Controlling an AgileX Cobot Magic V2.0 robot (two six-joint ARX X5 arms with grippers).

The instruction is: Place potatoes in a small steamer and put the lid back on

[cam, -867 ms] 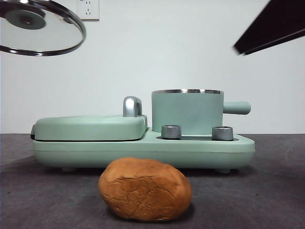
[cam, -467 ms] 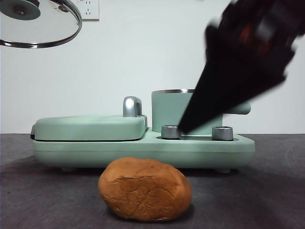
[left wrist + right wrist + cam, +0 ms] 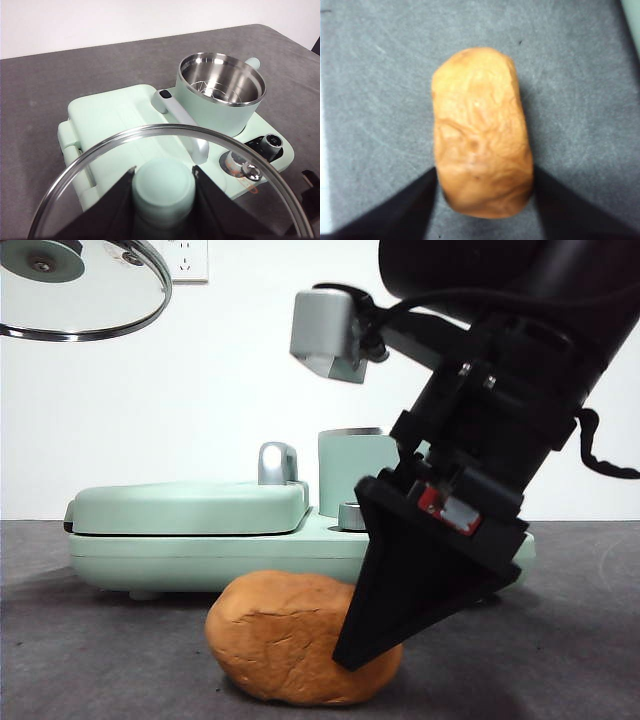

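Observation:
The potato, an orange-brown wrinkled lump, lies on the dark table in front of the appliance. My right gripper has come down over its right end. The jaws are open and stand on either side of it, close to its skin. The small steamer, a mint pot with a steel rim, stands uncovered on the appliance, and the right arm partly hides it in the front view. My left gripper is shut on the mint knob of the glass lid, holding it high at the left.
The mint appliance base carries a flat griddle lid with a chrome handle to the left of the pot. Steel dials sit on its front edge. A white wall stands behind, and grey table surface lies around the potato.
The right arm has swung down from the upper right to the potato, and its jaws now straddle it. The lid stays held high at the left. The potato has not moved.

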